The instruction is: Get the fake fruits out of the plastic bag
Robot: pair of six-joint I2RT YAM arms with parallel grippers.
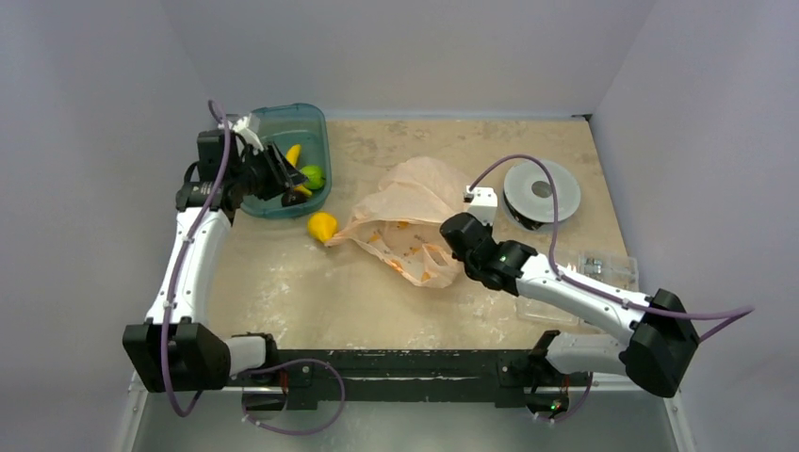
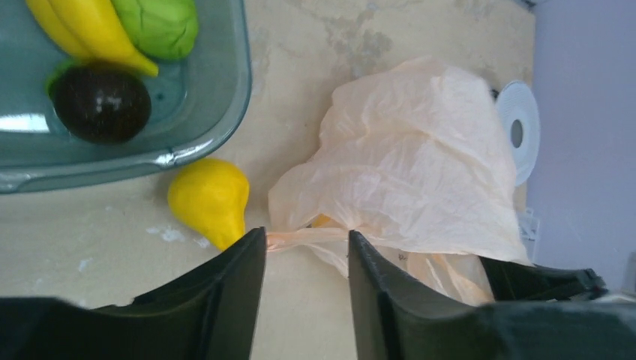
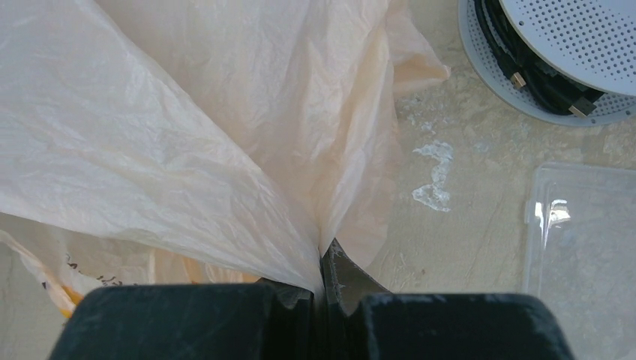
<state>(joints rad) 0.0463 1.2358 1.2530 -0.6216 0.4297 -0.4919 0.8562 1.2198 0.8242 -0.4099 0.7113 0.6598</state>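
One fruit (image 2: 208, 199) between bin (image 2: 238, 82), bag (image 2: 412, 157), seemingly apart

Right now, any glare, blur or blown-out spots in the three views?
Top external: even diffuse light, soft shadows, no glare. Left wrist: white glare patch on the teal bin; the left hand is dark and slightly soft near the lens. Right wrist: the plastic bag is bright, close to washed out; glare on the clear plastic case; the right hand is nearly black.
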